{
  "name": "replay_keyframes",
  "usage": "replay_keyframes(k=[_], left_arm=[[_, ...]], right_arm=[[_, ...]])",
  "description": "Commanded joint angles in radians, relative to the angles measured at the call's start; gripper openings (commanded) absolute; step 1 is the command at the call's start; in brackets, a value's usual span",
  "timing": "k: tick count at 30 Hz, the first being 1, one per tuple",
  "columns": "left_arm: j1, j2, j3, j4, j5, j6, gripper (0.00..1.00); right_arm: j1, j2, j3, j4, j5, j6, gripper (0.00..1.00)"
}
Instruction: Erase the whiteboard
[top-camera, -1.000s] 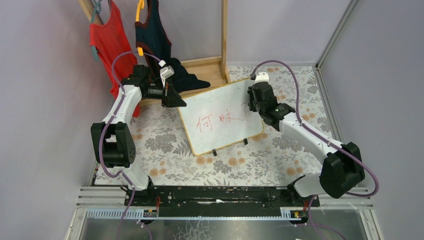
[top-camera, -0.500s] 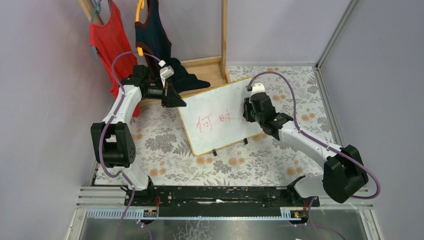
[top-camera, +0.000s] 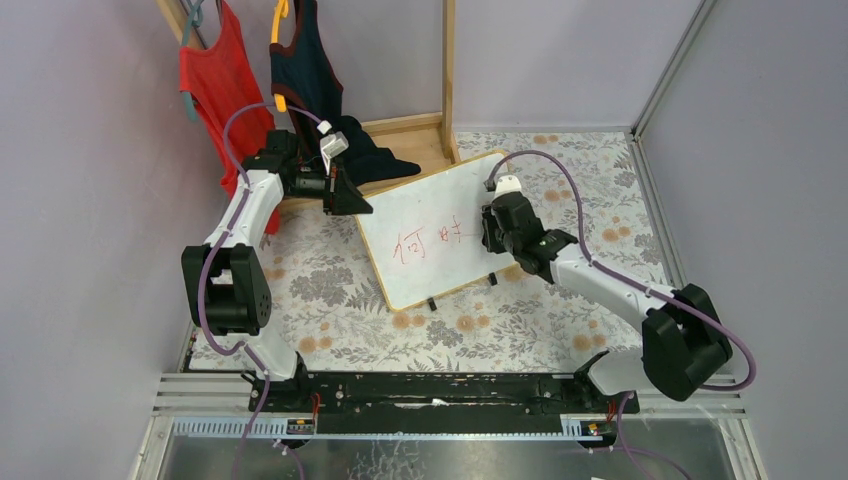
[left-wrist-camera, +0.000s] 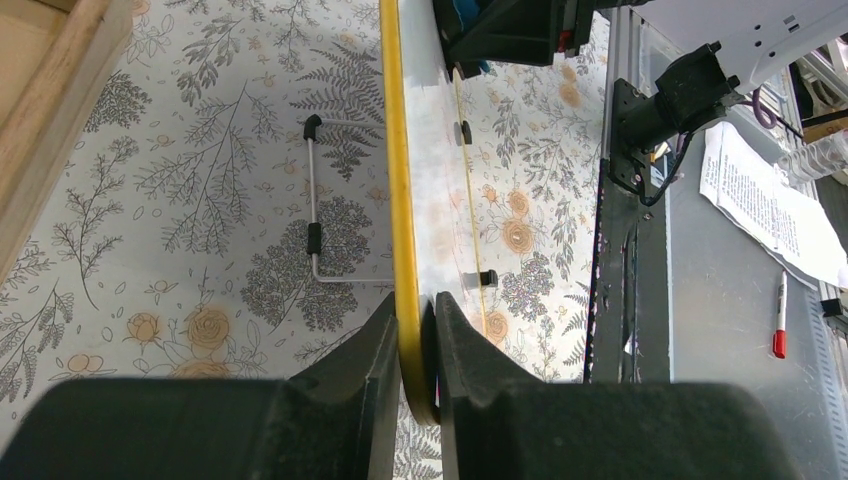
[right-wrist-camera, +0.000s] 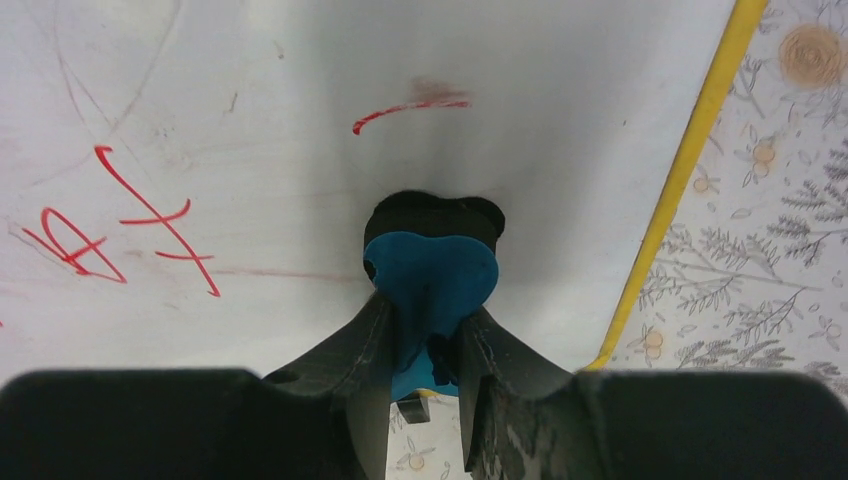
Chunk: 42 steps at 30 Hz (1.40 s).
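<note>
The whiteboard (top-camera: 440, 215), white with a thin yellow frame and two small black feet, stands tilted on the floral table. Red characters (top-camera: 425, 240) sit on its face; they also show in the right wrist view (right-wrist-camera: 120, 225). My left gripper (top-camera: 352, 200) is shut on the board's yellow edge (left-wrist-camera: 405, 250) at its upper left corner. My right gripper (top-camera: 487, 228) is shut on a blue eraser (right-wrist-camera: 430, 270) with a black pad, pressed on the board face (right-wrist-camera: 300, 100) right of the characters. A short red stroke (right-wrist-camera: 410, 105) lies just above the eraser.
A wooden rack (top-camera: 448, 70) with a red shirt (top-camera: 215, 75) and a dark shirt (top-camera: 310, 70) stands at the back left. A wire stand (left-wrist-camera: 315, 215) lies on the table behind the board. Grey walls close in both sides.
My right gripper has slid left and down across the board with the eraser, and the red marks at the right of the writing are mostly gone. The left arm has not moved.
</note>
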Motion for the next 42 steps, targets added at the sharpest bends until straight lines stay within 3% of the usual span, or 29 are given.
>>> replay_keyframes(k=[1, 14, 32, 42], left_arm=[[0.008, -0.008, -0.012, 0.016, -0.073, 0.054, 0.00], [0.008, -0.020, -0.019, 0.017, -0.078, 0.059, 0.00], [0.007, -0.015, -0.023, 0.016, -0.075, 0.061, 0.00], [0.007, -0.019, -0.029, 0.015, -0.069, 0.059, 0.00]], right_arm=[[0.007, 0.059, 0.143, 0.005, 0.052, -0.038, 0.00], [-0.006, 0.114, 0.356, -0.045, 0.145, -0.123, 0.00], [-0.011, 0.017, 0.053, 0.043, 0.069, -0.034, 0.00], [-0.011, 0.056, 0.150, 0.032, 0.052, -0.059, 0.00]])
